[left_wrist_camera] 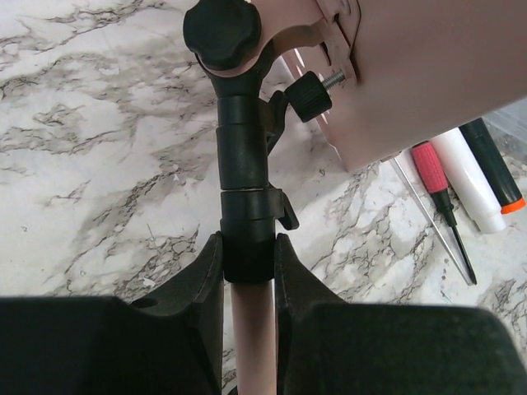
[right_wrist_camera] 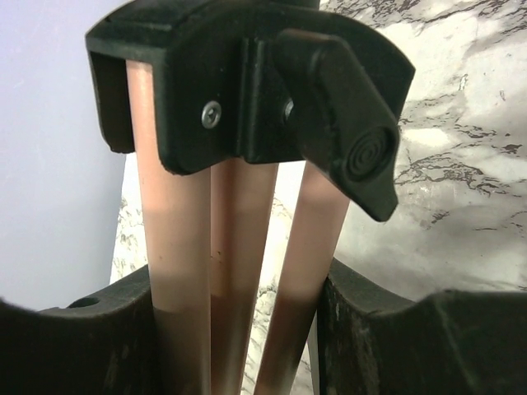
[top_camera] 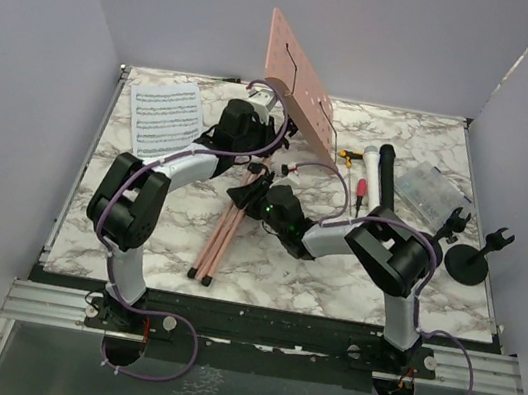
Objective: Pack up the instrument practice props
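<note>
A marble table (top_camera: 310,286) seen from above, with two robot arms reaching in from its near edge. Both hold a pink music stand (left_wrist_camera: 245,156) near the table's middle, lifted and tilted. Its perforated board (top_camera: 299,82) leans up toward the far edge, and its folded legs (right_wrist_camera: 177,247) point toward the near edge.

The left gripper (left_wrist_camera: 249,251) is clamped on the black collar of the pole, just below the board's joint. The right gripper (right_wrist_camera: 239,296) has its fingers pressed against the outer sides of the leg bundle, just under the black hub.

Sheet pages (top_camera: 164,118) lie at the far left corner. A white mic (top_camera: 370,170) and a black mic (top_camera: 388,168) lie side by side right of the board, with a red screwdriver (top_camera: 360,189) just beside them and a clear box (top_camera: 429,192) nearby. Two holders (top_camera: 471,261) stand by the right edge.

Likely risks:
- The board is the heavy, high end. If the left grip slips on the round collar, the board could swing down onto the mics and screwdriver.
- The three legs are loose tubes and may shift or splay inside the right grip.
- If the arms move out of step, they could twist the pole between them or slide its collar.
</note>
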